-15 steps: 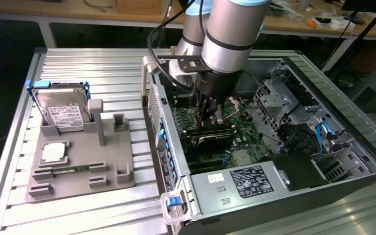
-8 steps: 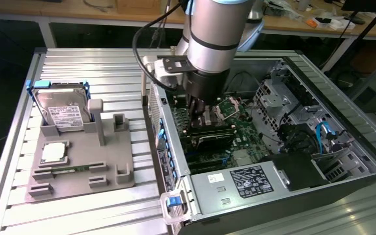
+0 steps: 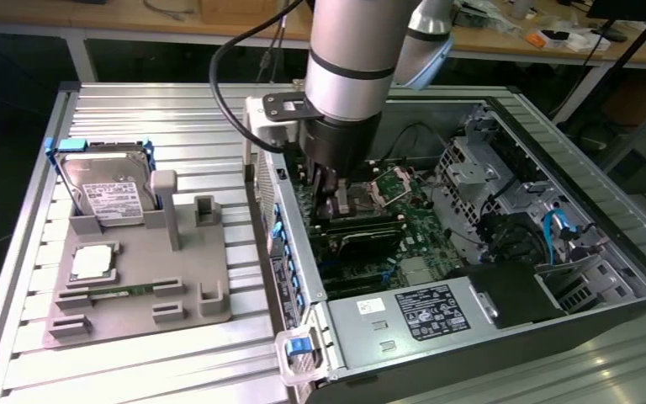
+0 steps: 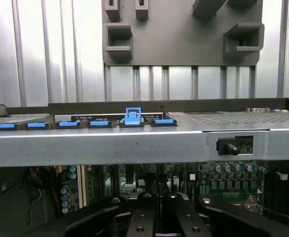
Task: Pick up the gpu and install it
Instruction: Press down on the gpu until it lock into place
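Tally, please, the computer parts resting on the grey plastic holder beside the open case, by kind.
Silver white-labelled hard drive: 1
Square silver processor chip: 1
Narrow green memory stick: 1
Total on the grey plastic holder: 3

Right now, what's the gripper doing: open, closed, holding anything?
Gripper: closed, down inside the open computer case over the motherboard, holding nothing.
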